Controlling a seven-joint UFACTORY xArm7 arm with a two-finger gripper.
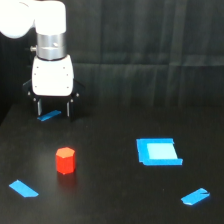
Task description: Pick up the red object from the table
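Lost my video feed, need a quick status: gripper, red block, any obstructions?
Gripper open, empty, hanging at the table's far side. Red object upright on table, untouched, nearer the camera. Nothing between them.

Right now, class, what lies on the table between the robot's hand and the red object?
In the exterior view, only bare black table lies between the hand and the red object. A blue tape strip sits under the hand itself.

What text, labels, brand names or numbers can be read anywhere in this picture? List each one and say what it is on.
None: no readable text, label, brand, number or sign shows.
The white gripper body is plain.
The red block has no marking.
The blue square and the blue tape strips, such as the one at, are blank.
The black table bears no writing.
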